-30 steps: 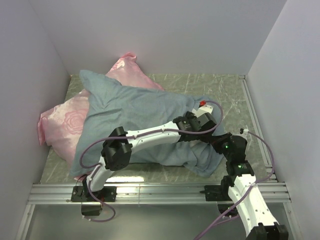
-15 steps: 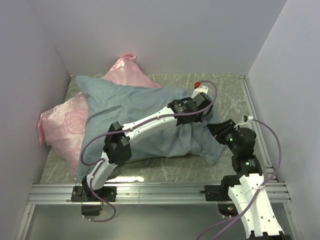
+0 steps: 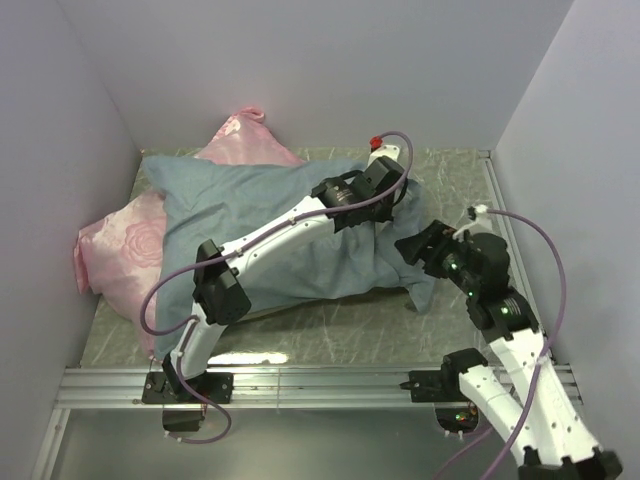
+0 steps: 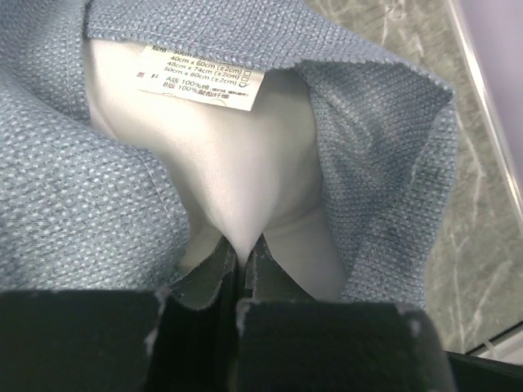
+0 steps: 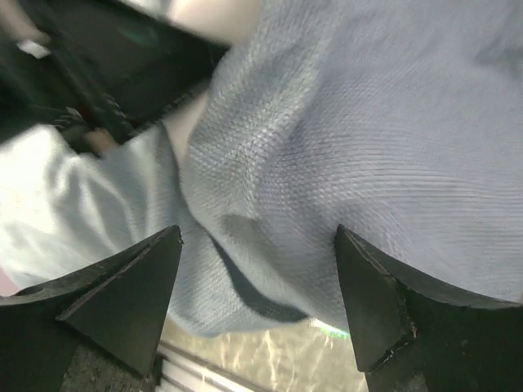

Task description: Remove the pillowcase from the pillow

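The blue-grey pillowcase (image 3: 280,225) lies across the middle of the table, bulging with the pillow inside. In the left wrist view its mouth (image 4: 384,155) gapes, with a white care label (image 4: 200,77) at the hem and the white pillow (image 4: 270,163) showing inside. My left gripper (image 4: 243,249) is shut on a pinch of that white pillow fabric; from above it (image 3: 388,190) sits at the case's back right end. My right gripper (image 3: 412,247) stands open just right of the case, and its jaws (image 5: 257,245) have pillowcase cloth (image 5: 368,147) hanging beyond them, ungripped.
A shiny pink rose-patterned pillow (image 3: 110,250) lies under and behind the case at the left, one corner (image 3: 245,130) poking up at the back. Walls close in on three sides. Bare marble table (image 3: 455,180) shows at the right, and a metal rail (image 3: 320,380) runs along the front.
My left gripper shut on the pillow and drew back towards the far wall, lifting that end. My right gripper opened, let go of the pillowcase and rose.
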{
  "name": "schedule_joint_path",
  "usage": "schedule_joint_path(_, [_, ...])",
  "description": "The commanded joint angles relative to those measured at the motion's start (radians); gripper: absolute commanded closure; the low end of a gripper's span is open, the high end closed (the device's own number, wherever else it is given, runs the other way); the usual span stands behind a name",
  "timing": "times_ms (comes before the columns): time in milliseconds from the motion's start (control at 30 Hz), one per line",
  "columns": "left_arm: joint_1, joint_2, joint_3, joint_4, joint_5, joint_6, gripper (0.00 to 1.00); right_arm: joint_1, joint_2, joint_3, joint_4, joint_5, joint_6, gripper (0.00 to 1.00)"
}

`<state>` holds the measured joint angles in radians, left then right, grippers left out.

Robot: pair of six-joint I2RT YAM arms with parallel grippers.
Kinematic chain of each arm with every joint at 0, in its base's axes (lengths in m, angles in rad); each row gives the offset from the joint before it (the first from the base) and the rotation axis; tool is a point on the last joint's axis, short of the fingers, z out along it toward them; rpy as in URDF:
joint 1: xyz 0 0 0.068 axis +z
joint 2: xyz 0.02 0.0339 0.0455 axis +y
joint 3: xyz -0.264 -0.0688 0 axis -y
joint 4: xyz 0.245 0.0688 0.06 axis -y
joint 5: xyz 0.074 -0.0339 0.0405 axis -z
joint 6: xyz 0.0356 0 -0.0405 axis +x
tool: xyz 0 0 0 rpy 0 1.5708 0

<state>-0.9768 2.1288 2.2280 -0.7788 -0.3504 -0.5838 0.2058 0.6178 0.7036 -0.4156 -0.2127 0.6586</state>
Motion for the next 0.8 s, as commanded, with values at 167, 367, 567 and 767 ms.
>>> schedule_joint_path(167, [0.02, -0.127, 0.039, 0.027, -0.027, 0.025, 1.0, 0.132, 0.117, 0.171, -0.043, 0.259, 0.029, 0.25])
schedule_joint_path(367, [0.046, -0.161, 0.025, 0.044, -0.027, 0.024, 1.0, 0.132, 0.062, 0.125, -0.111, 0.311, 0.03, 0.93])
schedule_joint_path(567, [0.063, -0.182, 0.024, 0.058, -0.012, 0.019, 1.0, 0.133, 0.031, 0.134, -0.146, 0.334, 0.01, 1.0])
schedule_joint_path(767, [0.099, -0.236, 0.002, 0.084, -0.03, 0.007, 1.0, 0.13, 0.002, 0.117, -0.23, 0.435, 0.044, 1.0])
